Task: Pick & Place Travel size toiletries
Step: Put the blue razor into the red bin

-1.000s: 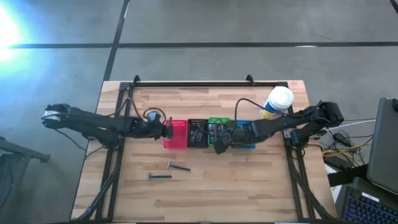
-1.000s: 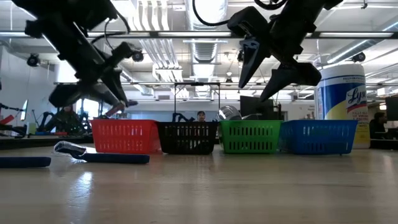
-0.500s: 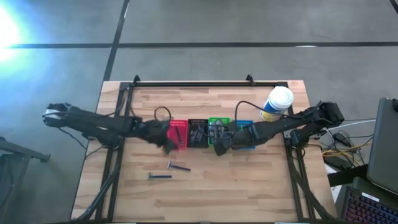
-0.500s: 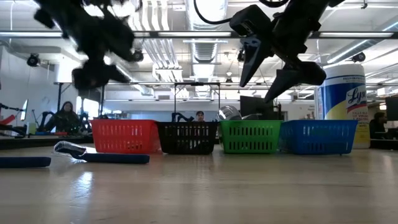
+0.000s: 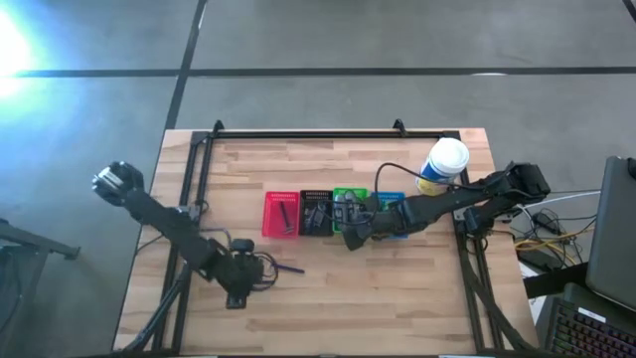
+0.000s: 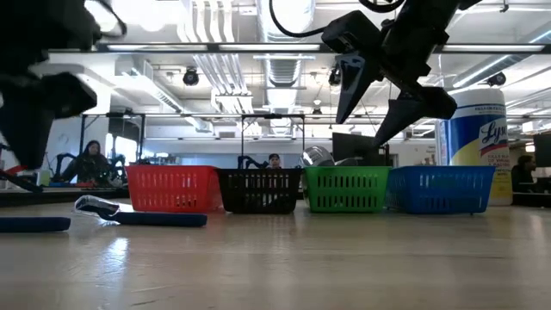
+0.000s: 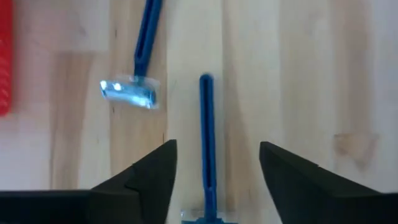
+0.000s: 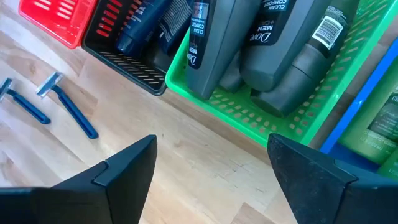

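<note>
In the high view the left pincer point(image 5: 260, 270) covers most of the two razors, so there we see only a short piece of one handle beside it. In the low view this arm is a dark blur at the edge, and we cannot read its fingers from there. The blue basket point(image 8: 367, 106) is cut off in the right wrist view; only green bottles point(image 8: 385, 134) at its border can be seen.

The red basket point(image 5: 281, 214) holds a third razor. The black basket point(image 8: 124, 46) holds dark tubes point(image 8: 140, 25). The green basket point(image 8: 261, 118) holds grey bottles point(image 8: 273, 43) lying close together. The big canister point(image 5: 443, 164) stands behind the blue basket.

The left pincer is spread and holds nothing. One razor point(image 7: 207, 149) lies on the table point(image 5: 397, 308) straight between its two fingers, not touched by them. The second razor point(image 7: 140, 62) lies just beside and ahead of one finger.

The right pincer point(image 8: 211, 174) is also spread and holds nothing. It hangs above the table, just in front of the green basket, and the black basket is near one finger point(image 8: 124, 168).
</note>
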Available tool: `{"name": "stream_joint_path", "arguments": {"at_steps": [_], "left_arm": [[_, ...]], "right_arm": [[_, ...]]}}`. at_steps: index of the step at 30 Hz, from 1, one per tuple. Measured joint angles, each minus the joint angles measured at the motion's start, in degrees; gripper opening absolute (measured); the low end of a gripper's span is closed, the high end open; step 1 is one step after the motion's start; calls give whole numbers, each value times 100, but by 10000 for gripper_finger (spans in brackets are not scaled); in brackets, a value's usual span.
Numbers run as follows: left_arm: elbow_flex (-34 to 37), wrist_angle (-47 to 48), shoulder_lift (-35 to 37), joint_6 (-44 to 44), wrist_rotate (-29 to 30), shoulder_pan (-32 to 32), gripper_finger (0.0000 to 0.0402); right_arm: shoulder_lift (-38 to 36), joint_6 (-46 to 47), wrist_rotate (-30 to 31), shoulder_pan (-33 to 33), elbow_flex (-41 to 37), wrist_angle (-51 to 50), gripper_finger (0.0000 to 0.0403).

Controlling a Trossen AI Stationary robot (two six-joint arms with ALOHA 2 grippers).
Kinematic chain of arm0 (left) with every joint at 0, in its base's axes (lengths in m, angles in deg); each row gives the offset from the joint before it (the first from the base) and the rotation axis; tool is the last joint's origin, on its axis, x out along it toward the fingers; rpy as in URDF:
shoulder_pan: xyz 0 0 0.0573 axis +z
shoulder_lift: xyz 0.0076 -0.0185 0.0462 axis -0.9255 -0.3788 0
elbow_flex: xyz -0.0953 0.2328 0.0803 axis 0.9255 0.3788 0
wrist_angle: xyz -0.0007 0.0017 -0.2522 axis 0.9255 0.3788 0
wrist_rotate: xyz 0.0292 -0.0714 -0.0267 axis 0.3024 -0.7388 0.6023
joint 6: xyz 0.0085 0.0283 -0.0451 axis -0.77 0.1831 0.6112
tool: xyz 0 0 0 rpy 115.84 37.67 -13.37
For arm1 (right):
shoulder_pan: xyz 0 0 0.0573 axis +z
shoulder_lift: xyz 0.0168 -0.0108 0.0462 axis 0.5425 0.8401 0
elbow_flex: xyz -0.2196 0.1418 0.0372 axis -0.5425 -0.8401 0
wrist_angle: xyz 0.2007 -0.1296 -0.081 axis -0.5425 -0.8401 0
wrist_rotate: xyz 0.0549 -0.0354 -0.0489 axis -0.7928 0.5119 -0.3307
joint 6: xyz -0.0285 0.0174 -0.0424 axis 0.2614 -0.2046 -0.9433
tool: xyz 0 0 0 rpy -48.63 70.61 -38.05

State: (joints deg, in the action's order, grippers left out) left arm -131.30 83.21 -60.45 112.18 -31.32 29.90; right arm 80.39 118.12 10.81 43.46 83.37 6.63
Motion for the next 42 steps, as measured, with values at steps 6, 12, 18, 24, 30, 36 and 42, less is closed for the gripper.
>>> {"name": "stream_joint_path", "arguments": {"at_steps": [6,12,18,24,30,36,42], "left_arm": [[-31,-153,-782,155,-152,-14,280],[-62,-123,-1173,367,-214,17,237],[-51,-170,-1089,-43,-310,23,53],[-42,-80,-929,694,-563,69,22],[-92,-47,552,2592,411,463,22],[391,-400,1596,4132,1747,1927,20],[1026,-1779,1490,4004,1176,3190,56]], "right_arm": [[0,0,-4,0,-2,2,305],[0,0,-25,0,-2,-2,286],[0,0,-39,0,-2,-136,265],[-12,-31,-59,2,49,-183,252],[-165,-70,-27,2,70,-232,246],[-192,-40,101,-17,70,-256,249],[-197,-17,111,-11,70,-254,264]]}}
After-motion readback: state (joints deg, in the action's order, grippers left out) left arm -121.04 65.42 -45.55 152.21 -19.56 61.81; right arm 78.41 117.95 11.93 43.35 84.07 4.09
